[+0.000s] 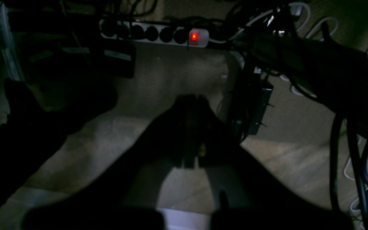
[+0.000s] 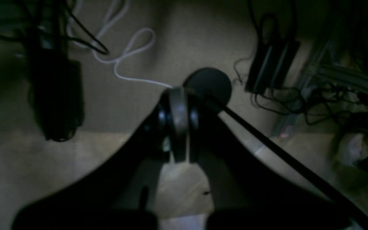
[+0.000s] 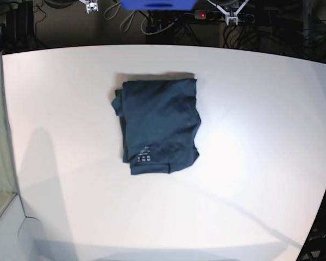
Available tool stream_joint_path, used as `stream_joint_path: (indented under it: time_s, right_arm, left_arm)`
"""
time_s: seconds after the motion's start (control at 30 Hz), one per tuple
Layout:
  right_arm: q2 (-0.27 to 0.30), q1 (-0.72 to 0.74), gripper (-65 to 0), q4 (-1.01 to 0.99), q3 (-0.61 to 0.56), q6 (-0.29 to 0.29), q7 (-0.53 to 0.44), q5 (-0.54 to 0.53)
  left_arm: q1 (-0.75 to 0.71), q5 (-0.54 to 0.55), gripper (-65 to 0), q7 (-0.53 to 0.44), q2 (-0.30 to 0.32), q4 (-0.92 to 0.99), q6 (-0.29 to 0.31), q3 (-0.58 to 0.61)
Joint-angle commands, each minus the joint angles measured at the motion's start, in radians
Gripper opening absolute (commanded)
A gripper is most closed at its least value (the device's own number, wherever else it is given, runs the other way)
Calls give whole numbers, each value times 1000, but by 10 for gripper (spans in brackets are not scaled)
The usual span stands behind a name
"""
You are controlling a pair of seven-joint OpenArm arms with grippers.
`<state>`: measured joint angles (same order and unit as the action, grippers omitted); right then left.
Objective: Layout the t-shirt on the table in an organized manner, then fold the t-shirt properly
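Outside the base view, our right gripper (image 2: 178,124) hangs off the table's (image 3: 250,109) edge, jaws pressed together on nothing, dim floor and cables beneath it. The t-shirt (image 3: 158,125) lies well clear of both tools near the table's middle, folded into a compact rectangle with its white label mark (image 3: 143,158) near the lower edge, which we judge means folding is essentially done. Bare tabletop surrounds the bundle on every side. Our left gripper (image 1: 192,127), also closed and apparently empty in the murk, sits just past the table's far edge near a power strip (image 1: 158,33).
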<state>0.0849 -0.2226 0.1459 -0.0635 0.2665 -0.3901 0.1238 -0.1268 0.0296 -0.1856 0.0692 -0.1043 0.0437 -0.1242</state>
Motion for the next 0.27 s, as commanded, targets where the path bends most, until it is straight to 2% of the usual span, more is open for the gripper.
stream_joint_path:
  time_s: [0.0,0.23]
  right_arm:
    - [9,-5,-650,1,4,4,-11,-3]
    - [13,-4,-650,1,6,4,-11,-3]
  left_arm:
    - [3,0,-647,-10,4,-2,-12,2]
    - [2,-1,-647,-15,-4,-4,-12,5]
